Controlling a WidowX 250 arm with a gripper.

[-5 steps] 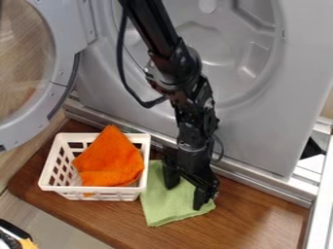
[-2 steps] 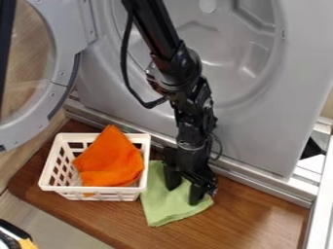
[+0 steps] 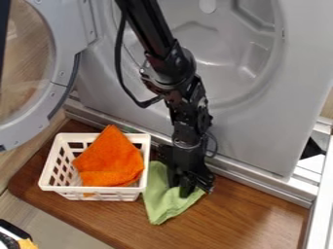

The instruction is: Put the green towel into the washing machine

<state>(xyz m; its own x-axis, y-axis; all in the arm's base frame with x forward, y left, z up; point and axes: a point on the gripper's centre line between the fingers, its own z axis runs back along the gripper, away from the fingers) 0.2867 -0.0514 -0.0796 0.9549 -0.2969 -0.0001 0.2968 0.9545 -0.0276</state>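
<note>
"Where's the green towel [image 3: 164, 206]?"

"On the wooden board [image 3: 221, 219], just right of the white basket [image 3: 98, 190]. The gripper [image 3: 181, 190] is closed on a bunched fold; it hides the towel's far right part."

"And the washing machine [image 3: 260, 131]?"

"Far side, its opening partly behind the arm. The door [image 3: 60, 73] stands open, cut off at left."

"Near left corner?"

"Something black and yellow, cropped; I can't tell what."

The green towel [image 3: 160, 205], seemingly bunched, lies outside the open washing machine [image 3: 260, 131].
</note>
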